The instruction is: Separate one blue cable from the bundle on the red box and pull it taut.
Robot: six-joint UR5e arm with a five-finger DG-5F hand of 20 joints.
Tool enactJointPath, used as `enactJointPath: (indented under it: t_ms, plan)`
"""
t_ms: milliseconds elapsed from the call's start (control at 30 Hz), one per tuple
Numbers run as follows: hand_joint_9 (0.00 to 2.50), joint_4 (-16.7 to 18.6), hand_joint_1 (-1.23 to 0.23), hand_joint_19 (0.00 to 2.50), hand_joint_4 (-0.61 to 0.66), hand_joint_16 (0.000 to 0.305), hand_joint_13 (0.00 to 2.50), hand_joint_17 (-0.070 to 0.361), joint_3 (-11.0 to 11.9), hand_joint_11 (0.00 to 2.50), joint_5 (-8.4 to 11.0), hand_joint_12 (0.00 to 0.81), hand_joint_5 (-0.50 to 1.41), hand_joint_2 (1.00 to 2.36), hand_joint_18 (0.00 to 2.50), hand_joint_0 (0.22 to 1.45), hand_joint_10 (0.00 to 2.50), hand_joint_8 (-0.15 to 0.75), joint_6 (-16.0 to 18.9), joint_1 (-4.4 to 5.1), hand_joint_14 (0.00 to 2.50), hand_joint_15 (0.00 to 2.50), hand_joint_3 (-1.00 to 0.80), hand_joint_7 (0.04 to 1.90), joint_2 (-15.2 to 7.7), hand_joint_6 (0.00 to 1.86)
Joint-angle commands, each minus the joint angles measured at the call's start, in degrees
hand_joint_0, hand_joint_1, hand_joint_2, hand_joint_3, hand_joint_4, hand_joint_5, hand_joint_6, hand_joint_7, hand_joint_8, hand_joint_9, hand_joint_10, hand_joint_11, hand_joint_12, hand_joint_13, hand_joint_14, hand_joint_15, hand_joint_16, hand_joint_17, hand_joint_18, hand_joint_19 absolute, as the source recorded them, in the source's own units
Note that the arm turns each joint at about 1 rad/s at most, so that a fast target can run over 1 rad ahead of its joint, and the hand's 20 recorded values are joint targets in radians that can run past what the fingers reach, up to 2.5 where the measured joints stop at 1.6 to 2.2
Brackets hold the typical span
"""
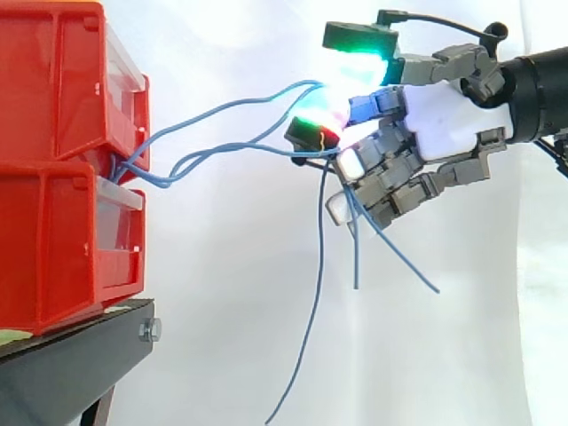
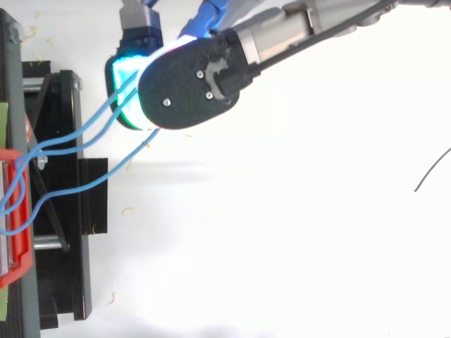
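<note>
Robot hand (image 1: 435, 124) closed on blue cables (image 1: 248, 148) beside stacked red bins (image 1: 53, 133).
The fingers are curled round the blue cables, with several strands pinched near the glowing pads (image 1: 312, 135) and loose ends (image 1: 316, 275) hung below. In the side view the strands are anchored at the seam between the two bins, to the left of the robot hand, and are run nearly level with visible sag. Open room is offered on the side away from the bins. A pull along that axis is judged necessary once a single strand is isolated.
</note>
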Motion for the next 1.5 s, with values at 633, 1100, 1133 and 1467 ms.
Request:
enactJointPath:
  t_ms: [633,1100,1133,1467]
  plan:
    - [1.04,-0.3,-0.54,0.61,0.07,0.046,0.76,0.103,1.9,0.38,0.17,0.352,-0.05,1.01,0.56,0.58,0.01,0.211,-0.7,-0.46,0.02,0.45,-0.4,0.99,0.0,0.87]
    - [1.01,-0.2,-0.52,0.61,0.05,0.051,0.71,0.115,2.0,0.35,0.26,0.377,-0.06,1.01,0.55,0.51,0.01,0.214,-0.8,-0.64,0.02,0.42,-0.4,0.91,0.0,0.83]
    - [1.01,-0.1,-0.47,0.61,0.06,0.052,0.71,0.118,2.0,0.33,0.26,0.379,-0.06,1.0,0.53,0.5,0.01,0.22,-0.8,-0.72,0.02,0.42,-0.44,0.89,0.0,0.81]
    - [0.86,-0.2,-0.63,0.48,0.13,0.049,0.58,0.11,3.9,0.21,0.44,0.342,-0.06,1.01,0.48,0.6,0.01,0.224,-4.8,-1.08,0.01,0.28,-0.34,0.98,0.0,0.72]
